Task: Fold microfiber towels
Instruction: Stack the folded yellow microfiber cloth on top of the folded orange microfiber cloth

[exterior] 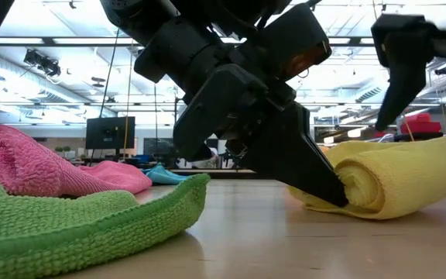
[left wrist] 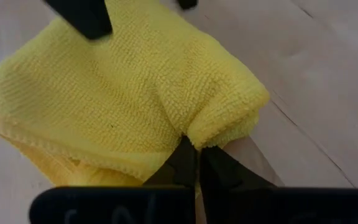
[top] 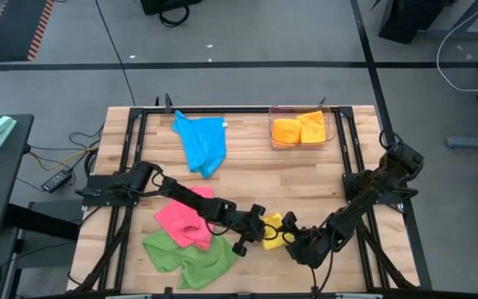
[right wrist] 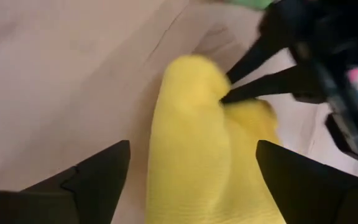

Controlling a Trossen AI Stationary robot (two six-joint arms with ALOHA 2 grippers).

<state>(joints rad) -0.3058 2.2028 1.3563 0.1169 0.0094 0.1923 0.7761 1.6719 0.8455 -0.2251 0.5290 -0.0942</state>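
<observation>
I am pinching the rolled edge of the yellow towel [left wrist: 135, 99] with my left gripper [left wrist: 194, 163], fingers closed tight on it, on the table's [top: 247, 187] near half. My right gripper [right wrist: 191, 165] is hanging wide open over the same towel, holding nothing. Two orange towels [top: 299, 129] are sitting in the bin [top: 274, 142], seemingly done. The blue towel [top: 202, 143], pink towel [top: 181, 220] and green towel [top: 185, 253] are lying unfolded.

The left claw [left wrist: 194, 154] pinches a fold of the yellow towel [left wrist: 135, 93] on the wooden table [left wrist: 328, 81].
</observation>
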